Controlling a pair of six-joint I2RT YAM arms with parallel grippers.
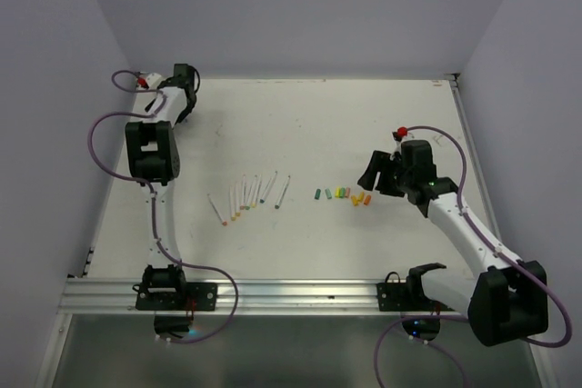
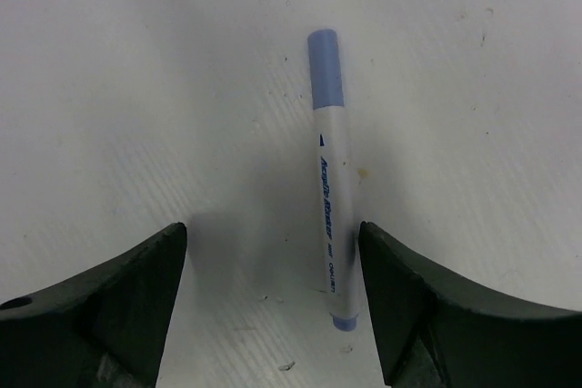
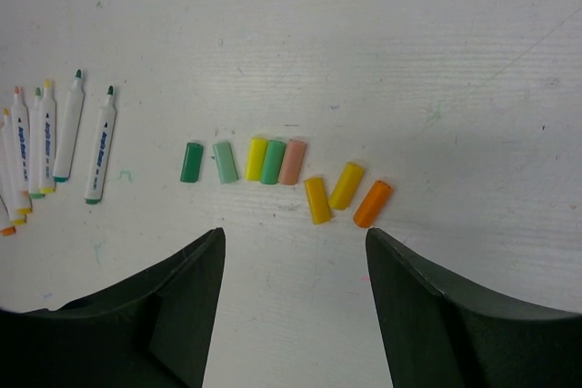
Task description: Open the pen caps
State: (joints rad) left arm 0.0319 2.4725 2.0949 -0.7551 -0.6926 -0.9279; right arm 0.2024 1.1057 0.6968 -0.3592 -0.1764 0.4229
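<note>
A white pen (image 2: 333,206) with its blue cap (image 2: 325,70) on lies on the table between the fingers of my left gripper (image 2: 273,315). The jaws are open, and the pen rests close to the right finger (image 2: 427,315), which does not clamp it. Seen from above, this gripper (image 1: 185,88) is at the far left corner. Several loose pen caps (image 3: 273,161) in green, yellow, pink and orange lie in a row just beyond my right gripper (image 3: 296,297), open with nothing in it. Several uncapped pens (image 3: 98,147) lie to their left, also seen from above as pens (image 1: 250,193) and caps (image 1: 344,194).
The table (image 1: 318,124) is white, with grey walls behind and at both sides. A metal rail (image 1: 291,295) runs along the near edge, carrying both arm bases. Purple cables (image 1: 95,134) loop beside the left arm.
</note>
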